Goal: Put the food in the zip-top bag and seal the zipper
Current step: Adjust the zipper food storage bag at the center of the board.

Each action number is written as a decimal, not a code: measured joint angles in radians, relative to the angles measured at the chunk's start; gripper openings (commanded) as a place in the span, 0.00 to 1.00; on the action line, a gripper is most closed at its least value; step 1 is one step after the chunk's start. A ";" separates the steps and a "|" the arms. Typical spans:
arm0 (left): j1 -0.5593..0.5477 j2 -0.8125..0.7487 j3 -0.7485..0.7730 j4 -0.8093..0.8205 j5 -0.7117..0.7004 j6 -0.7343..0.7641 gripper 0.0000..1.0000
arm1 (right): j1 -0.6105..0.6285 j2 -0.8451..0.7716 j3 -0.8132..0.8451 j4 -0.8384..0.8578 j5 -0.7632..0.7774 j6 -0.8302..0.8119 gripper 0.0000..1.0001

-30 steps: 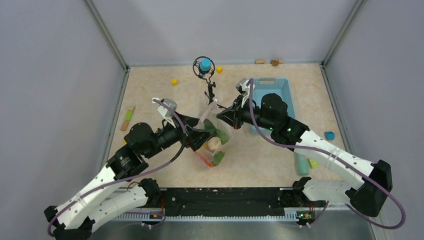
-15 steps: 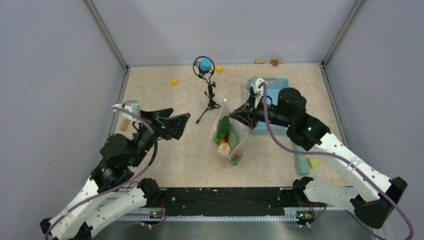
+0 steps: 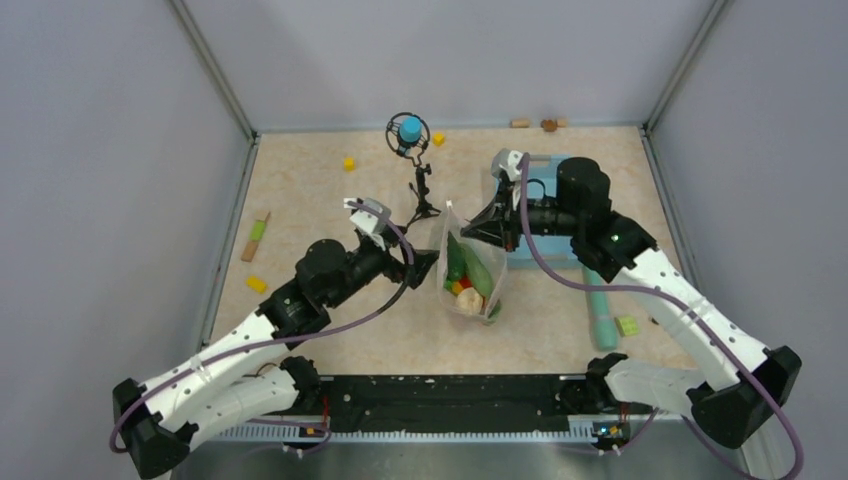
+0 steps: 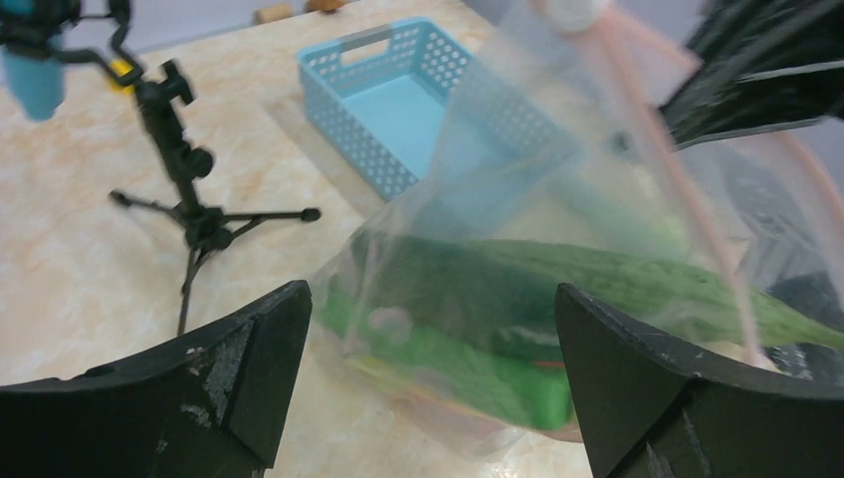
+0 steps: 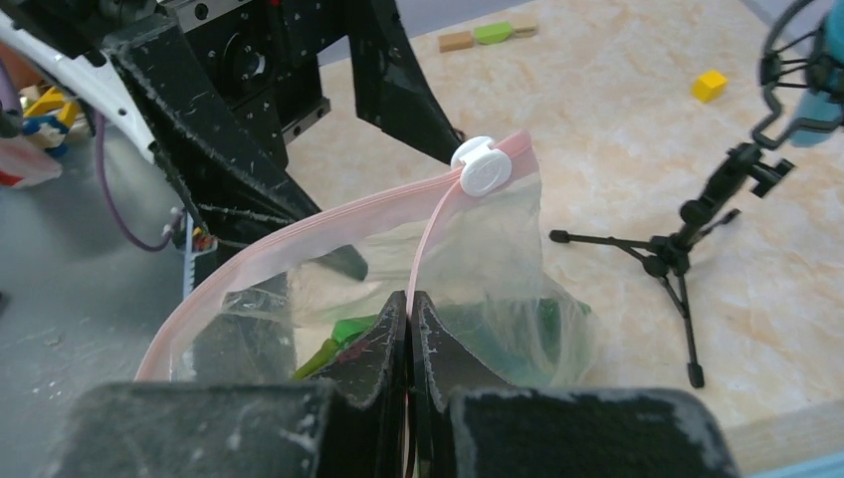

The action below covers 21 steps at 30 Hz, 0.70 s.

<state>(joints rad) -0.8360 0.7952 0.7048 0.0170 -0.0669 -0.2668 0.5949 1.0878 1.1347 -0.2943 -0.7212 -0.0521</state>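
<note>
Now the left gripper (image 3: 424, 262), jaws spread wide, has swung back in just left of the large clear floppy zip-top bag (image 3: 478, 300), with the plastic toy food (image 3: 460, 272) inside. Farther right, the right gripper (image 3: 484, 226) is clamped on the thin pale pink zipper strip (image 5: 328, 214). The mouth is unsealed, so sealing appears next.

The bag (image 3: 458, 240) is clear, glossy, crinkled plastic with a smooth pink zipper (image 5: 328, 214). The cucumber (image 4: 637, 284) inside looks bumpy. At two o'clock, the basket (image 4: 408, 105) is perforated blue plastic. The right gripper (image 5: 409, 314) is matt black and scuffed.
</note>
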 measured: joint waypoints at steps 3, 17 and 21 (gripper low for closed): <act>0.000 0.035 0.000 0.066 0.085 0.043 0.97 | -0.005 0.053 0.015 0.003 -0.063 -0.020 0.00; 0.001 0.082 0.000 0.253 0.189 0.146 0.97 | -0.008 0.224 0.146 -0.097 -0.327 -0.222 0.00; 0.002 0.076 0.000 0.267 0.238 0.171 0.97 | -0.009 0.225 0.177 -0.151 -0.367 -0.278 0.00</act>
<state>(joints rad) -0.8337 0.8715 0.7048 0.2844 0.1711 -0.0963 0.5861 1.3132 1.3121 -0.4450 -1.0878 -0.3298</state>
